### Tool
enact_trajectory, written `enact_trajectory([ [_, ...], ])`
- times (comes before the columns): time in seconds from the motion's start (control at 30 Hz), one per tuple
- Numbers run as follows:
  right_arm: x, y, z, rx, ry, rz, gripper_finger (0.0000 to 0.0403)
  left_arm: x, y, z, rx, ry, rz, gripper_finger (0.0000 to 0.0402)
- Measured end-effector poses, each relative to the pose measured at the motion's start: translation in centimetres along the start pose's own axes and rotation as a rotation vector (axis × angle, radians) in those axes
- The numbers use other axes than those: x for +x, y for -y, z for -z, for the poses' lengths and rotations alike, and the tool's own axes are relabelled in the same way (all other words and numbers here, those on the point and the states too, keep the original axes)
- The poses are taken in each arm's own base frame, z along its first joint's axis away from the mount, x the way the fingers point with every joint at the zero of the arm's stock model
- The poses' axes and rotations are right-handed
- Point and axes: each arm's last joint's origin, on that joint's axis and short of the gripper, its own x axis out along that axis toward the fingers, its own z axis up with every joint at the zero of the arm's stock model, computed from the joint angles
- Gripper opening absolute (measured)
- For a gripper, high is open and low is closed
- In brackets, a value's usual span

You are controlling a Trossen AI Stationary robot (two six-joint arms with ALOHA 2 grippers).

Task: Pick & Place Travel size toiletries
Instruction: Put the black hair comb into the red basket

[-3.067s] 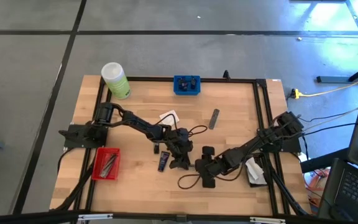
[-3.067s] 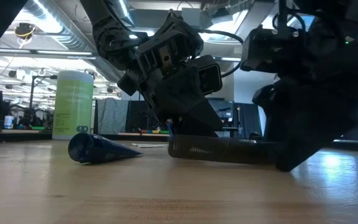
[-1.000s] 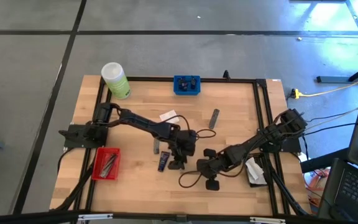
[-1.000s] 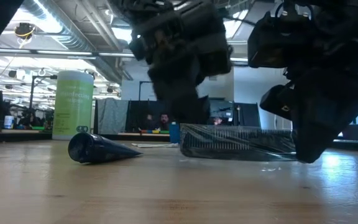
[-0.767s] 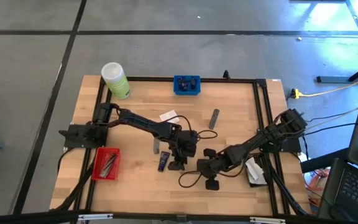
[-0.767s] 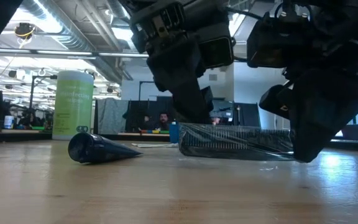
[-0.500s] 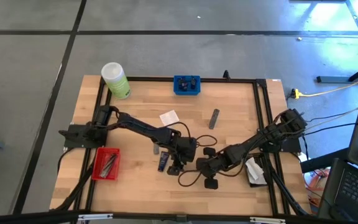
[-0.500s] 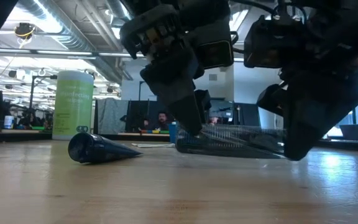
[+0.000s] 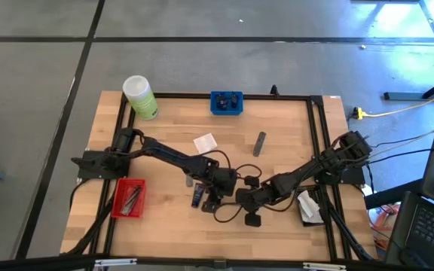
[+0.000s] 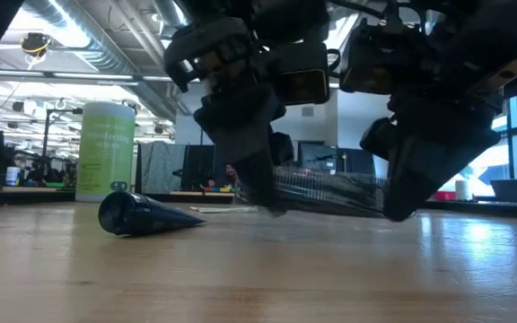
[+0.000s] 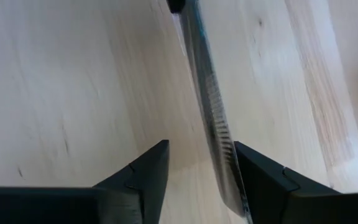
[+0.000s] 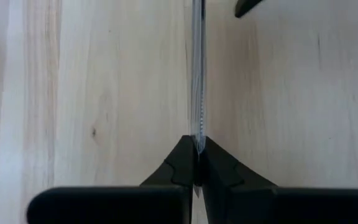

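Claw on your right arm (image 12: 197,163) is clamped tight on the edge of the clear packet (image 10: 330,191), holding it off the table (image 9: 277,120) near the lower middle of the high view. Your left claw (image 11: 194,165) has its fingers apart around the packet's other end, one finger (image 11: 263,177) right against it. Dark navy tube (image 9: 197,196) lies just left of both claws; a grey tube (image 9: 259,143) sits higher up, toward the blue tray (image 9: 226,102).
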Motion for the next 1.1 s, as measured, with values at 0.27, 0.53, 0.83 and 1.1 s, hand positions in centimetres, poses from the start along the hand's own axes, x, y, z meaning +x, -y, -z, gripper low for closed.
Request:
enact_trajectory([
  [0.27,0.0,0.0,-0.2,-0.014,0.019,0.003,0.0012,0.1,0.3,0.3,-0.037,-0.030,0.014,0.0079],
  [0.53,0.0,-0.1,-0.3,-0.019,0.030,-0.013,0.0012,0.0,0.5,0.4,-0.048,-0.046,0.053,0.0012],
  [0.83,-0.9,-0.3,-0.5,0.019,0.032,-0.057,0.0079,-0.1,0.2,0.6,-0.055,-0.062,0.067,0.0009],
  [1.1,-5.5,-0.3,-0.9,0.054,0.070,-0.070,0.0216,-1.4,0.2,0.8,-0.074,-0.085,0.033,0.0008],
])
